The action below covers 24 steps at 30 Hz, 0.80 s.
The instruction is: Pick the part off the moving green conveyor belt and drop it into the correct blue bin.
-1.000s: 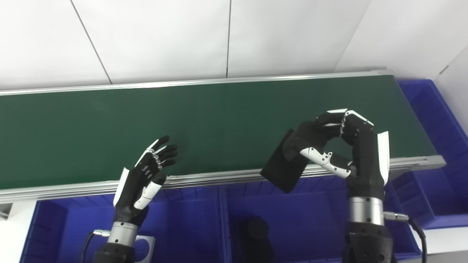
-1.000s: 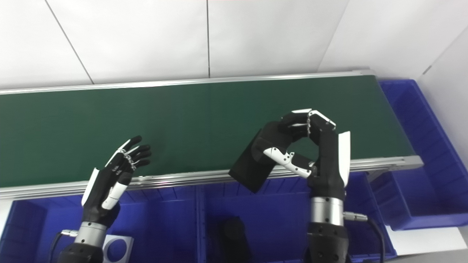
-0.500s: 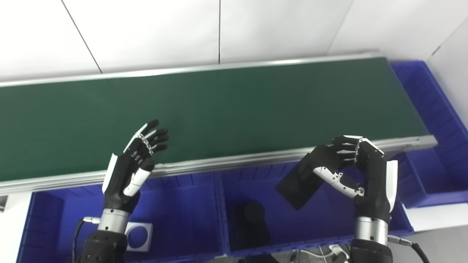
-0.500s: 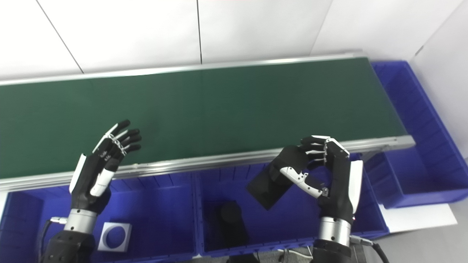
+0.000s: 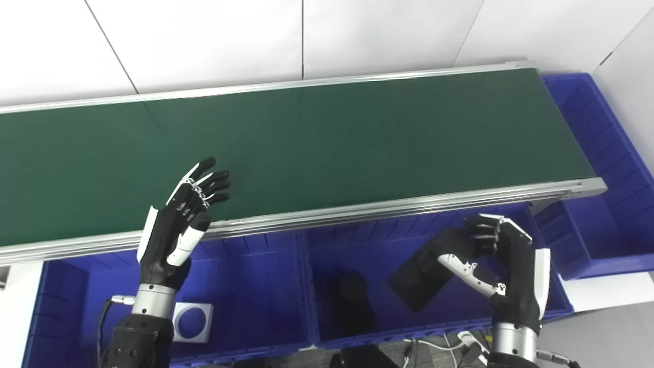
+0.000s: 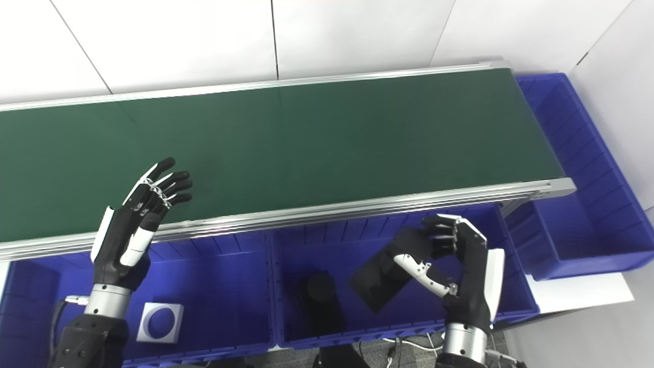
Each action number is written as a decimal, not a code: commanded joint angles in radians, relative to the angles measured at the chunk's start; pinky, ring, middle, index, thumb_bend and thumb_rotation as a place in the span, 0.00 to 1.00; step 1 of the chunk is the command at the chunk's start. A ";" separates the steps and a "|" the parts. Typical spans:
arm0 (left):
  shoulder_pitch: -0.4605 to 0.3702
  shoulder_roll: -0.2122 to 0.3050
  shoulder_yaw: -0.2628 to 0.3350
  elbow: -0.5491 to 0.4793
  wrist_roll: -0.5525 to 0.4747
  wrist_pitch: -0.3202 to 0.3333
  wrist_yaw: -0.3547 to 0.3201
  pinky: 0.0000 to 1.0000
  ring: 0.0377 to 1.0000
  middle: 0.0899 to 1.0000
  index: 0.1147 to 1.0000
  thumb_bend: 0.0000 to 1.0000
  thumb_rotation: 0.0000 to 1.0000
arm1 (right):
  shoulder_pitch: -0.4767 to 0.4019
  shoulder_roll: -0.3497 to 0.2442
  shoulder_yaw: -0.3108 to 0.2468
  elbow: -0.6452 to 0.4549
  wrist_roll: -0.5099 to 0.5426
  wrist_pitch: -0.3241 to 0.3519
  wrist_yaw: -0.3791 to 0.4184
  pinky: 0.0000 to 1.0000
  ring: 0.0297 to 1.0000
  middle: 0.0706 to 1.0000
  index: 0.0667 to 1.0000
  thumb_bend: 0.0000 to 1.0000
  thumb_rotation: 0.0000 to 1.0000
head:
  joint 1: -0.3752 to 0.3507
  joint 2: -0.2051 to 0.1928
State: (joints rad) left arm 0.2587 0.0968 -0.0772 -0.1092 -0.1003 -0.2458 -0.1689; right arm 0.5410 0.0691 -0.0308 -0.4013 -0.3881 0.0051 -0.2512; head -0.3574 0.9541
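Nearest you, along the bottom edge, sit two blue bins side by side below the conveyor's near rail. In the left blue bin (image 5: 245,286) you have a white square part with a round hole (image 5: 192,322) lying flat near the middle of its front side. In the middle blue bin (image 5: 357,240) a black cylindrical part (image 5: 352,299) stands toward its left side, dark and hard to read in detail.

Your right hand (image 5: 503,278) is over the right half of that middle bin, with fingers and thumb closed on a flat black rectangular part (image 5: 421,278). The part is pinched by its upper right end and tilts down to the left, hanging inside the bin's outline, clear of the cylinder beside it. You cannot tell from these views whether its lower corner touches the bin floor.

Your left hand (image 5: 179,230) is raised over the near rail of the conveyor, above the back edge of the left bin, palm turned inward, fingers spread and holding nothing.

Beyond the hands, the green conveyor belt (image 5: 327,138) runs across the whole width, framed by aluminium rails. At its right end a third blue bin (image 5: 608,148) runs along the end of the belt toward the far wall. Behind everything stands a white panelled wall (image 5: 306,36).
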 commanded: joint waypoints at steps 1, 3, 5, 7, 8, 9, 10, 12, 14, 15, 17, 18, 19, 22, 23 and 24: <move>-0.010 0.009 0.007 -0.036 -0.003 -0.011 -0.003 0.74 0.78 0.79 0.87 0.75 0.76 | 0.005 0.001 -0.008 0.004 -0.024 -0.072 -0.036 0.35 0.40 0.44 0.50 0.52 0.00 | 0.001 -0.001; -0.008 0.010 0.008 -0.044 -0.003 -0.005 -0.002 0.74 0.78 0.79 0.87 0.74 0.76 | 0.002 0.005 -0.012 0.030 -0.021 -0.074 -0.042 0.36 0.40 0.43 0.50 0.52 0.00 | -0.015 -0.004; -0.006 0.010 0.009 -0.053 -0.003 0.002 -0.001 0.74 0.78 0.79 0.87 0.75 0.76 | -0.004 0.007 -0.015 0.055 -0.017 -0.074 -0.048 0.36 0.40 0.43 0.50 0.52 0.00 | -0.016 -0.007; -0.005 0.010 0.010 -0.056 -0.005 0.003 -0.002 0.73 0.78 0.79 0.87 0.75 0.76 | -0.015 0.003 -0.017 0.083 -0.027 -0.077 -0.058 0.35 0.39 0.43 0.50 0.52 0.00 | -0.016 -0.008; -0.005 0.010 0.010 -0.056 -0.005 0.003 -0.003 0.73 0.78 0.79 0.87 0.75 0.76 | -0.020 0.001 -0.017 0.093 -0.032 -0.078 -0.062 0.35 0.40 0.43 0.50 0.52 0.00 | -0.016 -0.008; -0.005 0.010 0.011 -0.053 -0.008 -0.001 -0.004 0.73 0.78 0.79 0.87 0.74 0.76 | -0.026 0.000 -0.018 0.106 -0.029 -0.075 -0.062 0.35 0.40 0.43 0.50 0.52 0.00 | -0.015 -0.009; -0.005 0.011 0.012 -0.052 -0.010 -0.003 -0.005 0.73 0.78 0.79 0.87 0.74 0.75 | -0.029 -0.001 -0.019 0.113 -0.025 -0.073 -0.062 0.36 0.40 0.43 0.49 0.52 0.00 | -0.015 -0.009; -0.004 0.011 0.012 -0.051 -0.013 -0.004 -0.007 0.73 0.78 0.79 0.87 0.74 0.75 | -0.040 -0.006 -0.021 0.138 -0.012 -0.084 -0.061 0.36 0.40 0.43 0.49 0.52 0.00 | -0.013 -0.009; -0.003 0.012 0.013 -0.048 -0.013 -0.011 -0.009 0.73 0.78 0.79 0.87 0.74 0.75 | -0.050 -0.004 -0.024 0.155 0.003 -0.088 -0.061 0.37 0.41 0.43 0.49 0.52 0.00 | -0.011 -0.012; -0.002 0.013 0.013 -0.047 -0.014 -0.013 -0.010 0.73 0.78 0.79 0.87 0.74 0.75 | -0.054 -0.004 -0.024 0.161 0.008 -0.091 -0.062 0.38 0.41 0.43 0.49 0.52 0.00 | -0.012 -0.015; 0.000 0.013 0.014 -0.046 -0.010 -0.012 -0.009 0.74 0.78 0.79 0.87 0.73 0.75 | -0.065 -0.003 -0.025 0.181 0.007 -0.098 -0.072 0.38 0.41 0.43 0.49 0.52 0.00 | -0.015 -0.017; 0.001 0.014 0.015 -0.046 -0.010 -0.010 -0.009 0.74 0.78 0.79 0.87 0.73 0.75 | -0.072 -0.003 -0.026 0.192 0.007 -0.104 -0.076 0.38 0.41 0.43 0.49 0.52 0.00 | -0.015 -0.018; 0.002 0.014 0.014 -0.047 -0.010 -0.009 -0.009 0.74 0.79 0.79 0.87 0.74 0.75 | -0.078 -0.003 -0.027 0.201 0.008 -0.109 -0.080 0.38 0.41 0.43 0.49 0.52 0.00 | -0.016 -0.020; 0.006 0.013 0.014 -0.045 -0.012 -0.014 -0.011 0.74 0.79 0.79 0.87 0.74 0.75 | -0.096 -0.005 -0.028 0.231 0.004 -0.125 -0.091 0.37 0.40 0.44 0.49 0.52 0.00 | -0.011 -0.023; 0.007 0.013 0.014 -0.046 -0.012 -0.015 -0.012 0.74 0.79 0.79 0.87 0.74 0.75 | -0.100 -0.005 -0.028 0.236 0.005 -0.127 -0.094 0.37 0.40 0.44 0.49 0.52 0.00 | -0.005 -0.024; 0.008 0.012 0.014 -0.046 -0.015 -0.014 -0.013 0.74 0.79 0.79 0.87 0.75 0.75 | -0.106 -0.006 -0.028 0.243 0.004 -0.128 -0.098 0.37 0.40 0.44 0.48 0.52 0.00 | -0.005 -0.024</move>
State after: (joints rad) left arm 0.2687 0.1010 -0.0694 -0.1297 -0.1012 -0.2353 -0.1751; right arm 0.4427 0.0628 -0.0546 -0.1432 -0.3817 -0.0558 -0.3246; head -0.3636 0.9311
